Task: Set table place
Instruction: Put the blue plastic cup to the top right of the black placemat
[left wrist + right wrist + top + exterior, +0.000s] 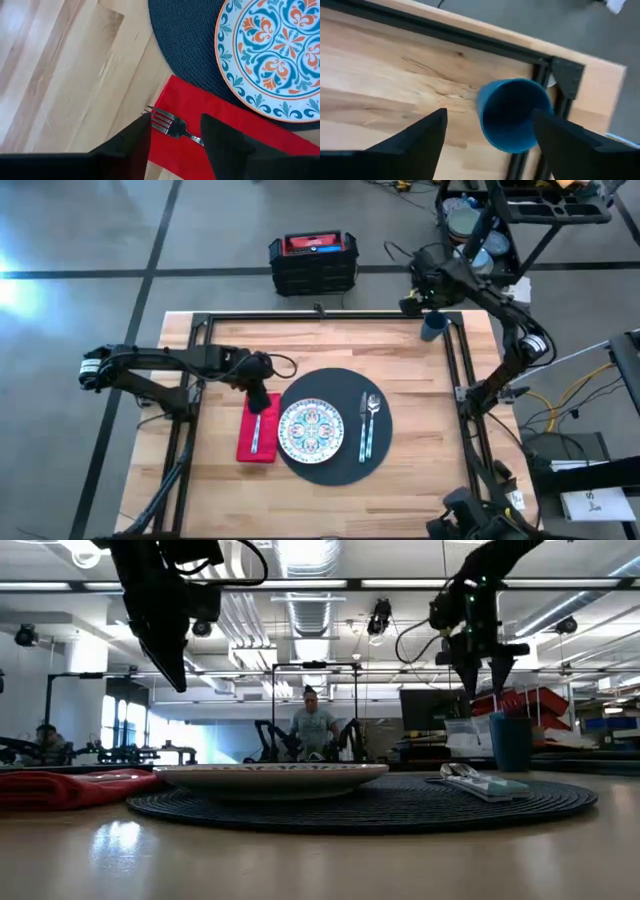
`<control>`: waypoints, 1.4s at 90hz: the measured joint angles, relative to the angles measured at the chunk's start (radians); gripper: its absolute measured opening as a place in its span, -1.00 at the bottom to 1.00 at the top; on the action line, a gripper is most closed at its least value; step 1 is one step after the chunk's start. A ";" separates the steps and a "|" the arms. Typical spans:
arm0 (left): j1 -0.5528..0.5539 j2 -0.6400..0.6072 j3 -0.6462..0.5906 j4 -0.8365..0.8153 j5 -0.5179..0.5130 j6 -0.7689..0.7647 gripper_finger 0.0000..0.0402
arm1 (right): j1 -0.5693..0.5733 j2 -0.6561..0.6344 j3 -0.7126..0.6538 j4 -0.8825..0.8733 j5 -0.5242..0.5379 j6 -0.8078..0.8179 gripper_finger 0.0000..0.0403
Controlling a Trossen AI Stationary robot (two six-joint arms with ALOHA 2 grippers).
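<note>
On the round dark mat (335,427) sits the patterned plate (311,428), with the knife (364,428) and spoon (374,412) to its right. Left of the mat lies the red napkin (258,430), and the fork (170,126) rests flat on it. My left gripper (176,119) hovers open above the fork's tines, well clear of the table in the low view (165,635). The blue cup (512,120) stands upright on the table's far right corner. My right gripper (490,114) hangs open just above it (480,670), touching nothing.
A black rail frame (200,330) runs around the wooden table (410,470), and its corner (565,75) is close beside the cup. A black and red toolbox (313,262) stands on the floor beyond the far edge. A person (315,725) is in the room behind.
</note>
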 joint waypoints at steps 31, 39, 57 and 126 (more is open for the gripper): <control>0.000 0.000 0.000 0.005 -0.001 0.000 -0.17 | -0.007 0.000 -0.241 0.207 -0.045 0.063 0.21; 0.000 0.000 0.000 0.005 -0.001 0.000 -0.20 | -0.011 0.000 -0.299 0.269 -0.043 0.095 0.14; 0.000 0.000 0.000 0.006 -0.001 0.000 -0.29 | -0.011 0.000 -0.394 0.359 -0.028 0.162 -0.40; 0.000 0.000 -0.001 0.046 -0.002 0.026 -0.59 | 0.810 -0.238 -0.374 0.158 -0.017 0.656 -1.00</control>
